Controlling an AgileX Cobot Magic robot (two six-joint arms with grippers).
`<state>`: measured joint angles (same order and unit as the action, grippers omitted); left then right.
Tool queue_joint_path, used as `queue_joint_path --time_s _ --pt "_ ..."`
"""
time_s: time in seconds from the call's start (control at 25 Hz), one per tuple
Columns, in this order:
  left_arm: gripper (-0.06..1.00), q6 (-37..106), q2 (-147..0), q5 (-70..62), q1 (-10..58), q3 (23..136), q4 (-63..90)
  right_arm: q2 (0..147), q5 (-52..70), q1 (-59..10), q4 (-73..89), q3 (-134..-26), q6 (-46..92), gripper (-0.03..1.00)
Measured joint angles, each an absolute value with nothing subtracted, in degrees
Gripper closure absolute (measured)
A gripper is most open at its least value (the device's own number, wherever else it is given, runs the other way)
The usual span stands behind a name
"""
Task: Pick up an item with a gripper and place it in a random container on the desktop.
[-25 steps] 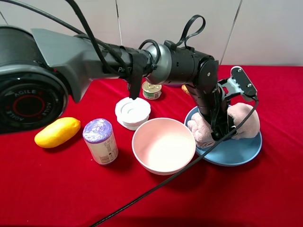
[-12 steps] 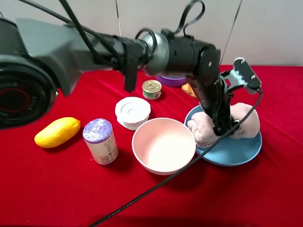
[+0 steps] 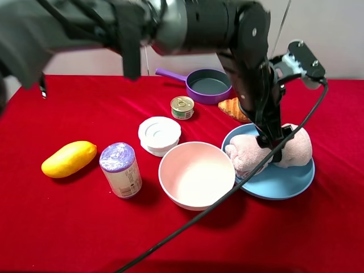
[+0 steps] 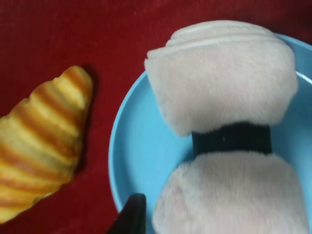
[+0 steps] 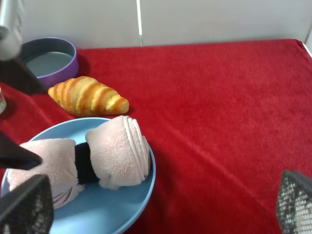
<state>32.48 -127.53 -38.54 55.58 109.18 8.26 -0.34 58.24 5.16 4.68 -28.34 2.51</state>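
A pink rolled towel with a dark middle band (image 3: pixel 298 146) lies on the blue plate (image 3: pixel 284 189) at the right. My left gripper (image 3: pixel 273 141) reaches across and hangs just above the towel, open and holding nothing. In the left wrist view the towel (image 4: pixel 224 92) rests on the plate (image 4: pixel 141 146), with one dark fingertip (image 4: pixel 132 215) beside it. My right gripper (image 5: pixel 159 202) is open and empty, its mesh fingertips (image 5: pixel 24 204) far apart. It looks at the towel (image 5: pixel 117 151) and the plate (image 5: pixel 114 209) from the side.
A croissant (image 3: pixel 233 108) lies just behind the plate. A purple pan (image 3: pixel 209 84), a small can (image 3: pixel 182 107), a white round container (image 3: pixel 159 133), a pink bowl (image 3: pixel 196 173), a purple-lidded tub (image 3: pixel 120 169) and a mango (image 3: pixel 68 158) stand on the red cloth.
My left arm has risen and swung upward, lifting the gripper off the towel. The towel stays on the blue plate. The purple pan has come into view.
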Motion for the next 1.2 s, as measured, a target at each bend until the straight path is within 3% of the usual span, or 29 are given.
queue_joint_path --time_s 0.52,1.2 --pt "-0.05 29.58 -120.1 -49.1 54.62 109.18 3.99 -0.34 58.24 5.16 4.68 -28.34 2.51 0.27" --pt "-0.05 22.98 -114.06 -63.27 47.41 109.18 3.84 -0.34 58.24 5.16 4.68 -28.34 2.51 0.27"
